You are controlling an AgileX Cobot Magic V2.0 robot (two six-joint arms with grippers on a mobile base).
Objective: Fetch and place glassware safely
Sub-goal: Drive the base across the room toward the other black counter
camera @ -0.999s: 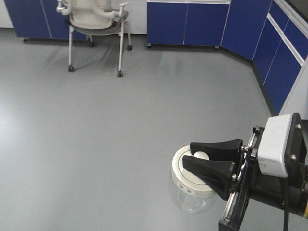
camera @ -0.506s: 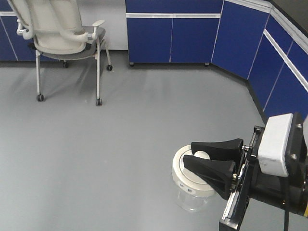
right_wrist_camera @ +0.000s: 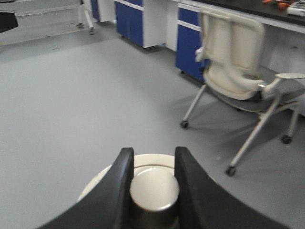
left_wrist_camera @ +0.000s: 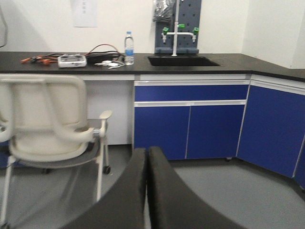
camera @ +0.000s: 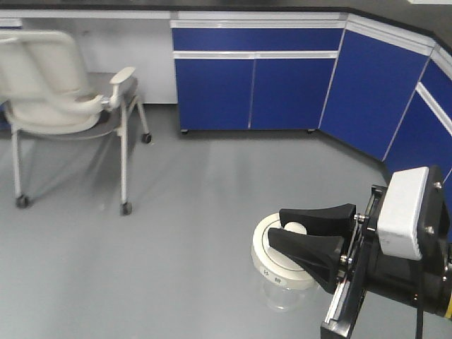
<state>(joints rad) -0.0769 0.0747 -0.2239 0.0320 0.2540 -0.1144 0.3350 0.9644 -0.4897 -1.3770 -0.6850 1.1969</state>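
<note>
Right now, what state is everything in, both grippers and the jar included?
Glass jar: lid on, carried clear of the floor.
Right gripper: shut on the lid knob.
Left gripper: shut, empty.
Cabinet doors: closed.
Chair: upright, unoccupied.
Water bottle: upright, cap on.

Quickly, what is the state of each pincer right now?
Left pincer: closed, empty.
Right pincer: closed on the lid knob of the glass jar.

Front view looks down across the floor point(camera: 176, 212); wrist views sight low past their fingers point(left_wrist_camera: 169, 195); all three share the chair point(camera: 49, 85).
</note>
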